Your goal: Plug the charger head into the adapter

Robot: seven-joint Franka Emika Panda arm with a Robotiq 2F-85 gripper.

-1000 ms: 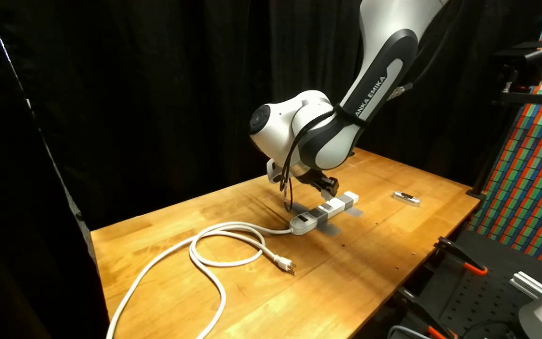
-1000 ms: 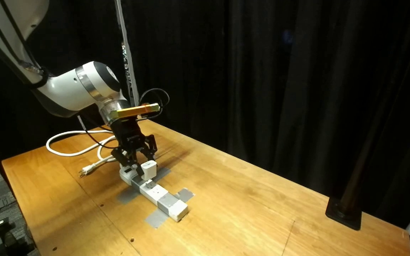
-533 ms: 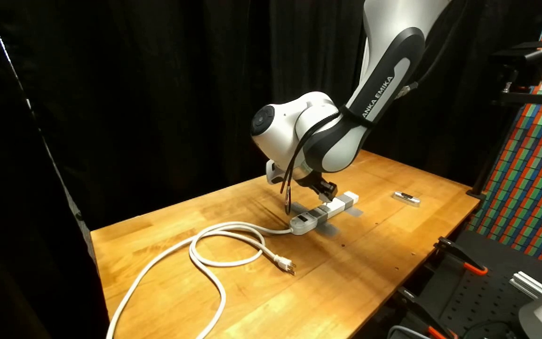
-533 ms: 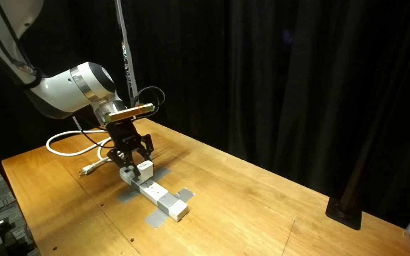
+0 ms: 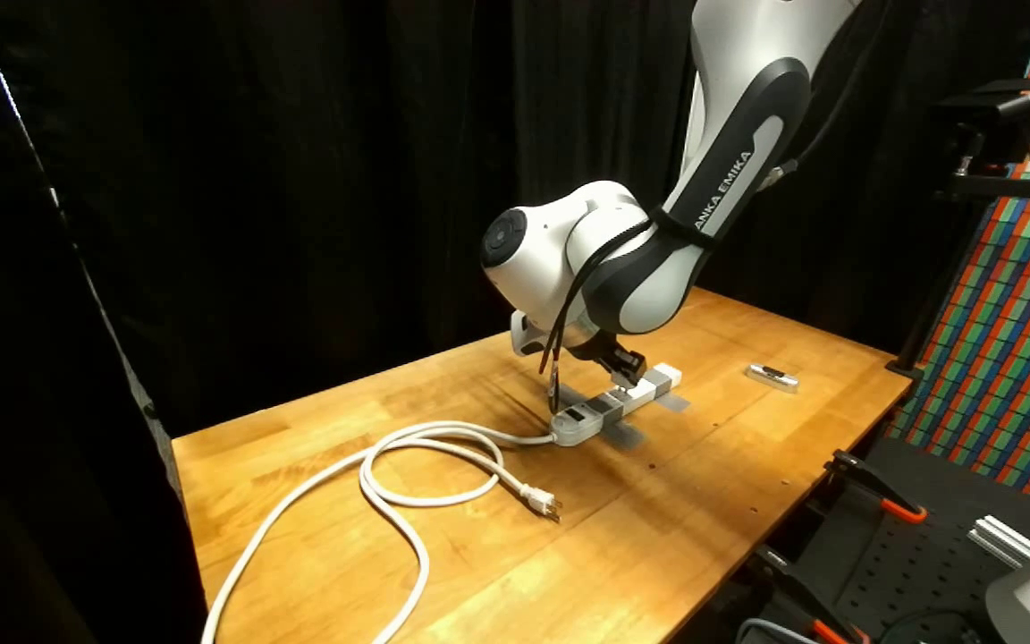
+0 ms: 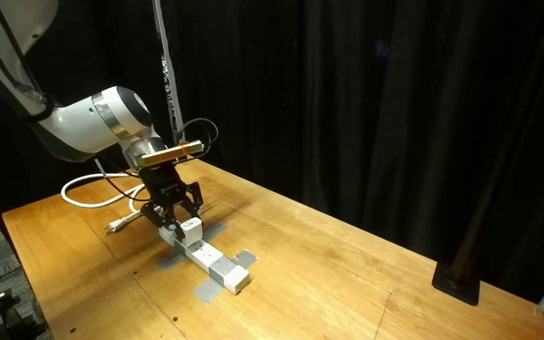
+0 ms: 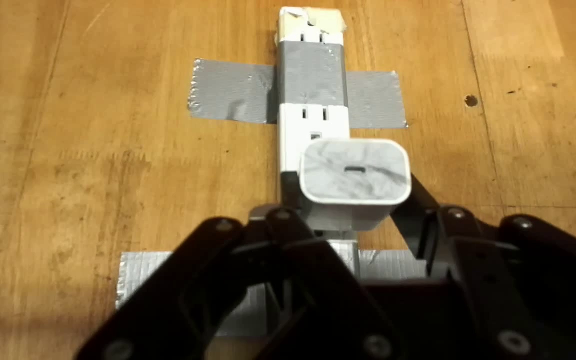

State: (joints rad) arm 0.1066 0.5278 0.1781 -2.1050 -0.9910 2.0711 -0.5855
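The wrist view looks down on the white single-port charger head point(image 7: 355, 172), clamped between the two fingers of the Robotiq gripper point(image 7: 353, 196), which stand only as far apart as its width; over the last second the gripper has come lower in both exterior views, and in an exterior view the charger head has sunk with it and drifted slightly left in the picture, so that its base now appears right over the white power strip point(image 6: 206, 255), nearer the end where the white cord point(image 5: 434, 503) joins; whether the two touch cannot be told, since the underside is hidden from above; one outlet point(image 7: 314, 122) lies uncovered just beyond, and duct tape point(image 7: 233, 90) runs across the power strip onto the wooden table point(image 7: 118, 200) on both sides; the change reads as approach giving way to fitting, with the charger head probably not yet seated; from above, it seems set a little right of the power strip's line, so a small sideways correction may be called for before a straight push down; a skewed push could twist it in the grip.
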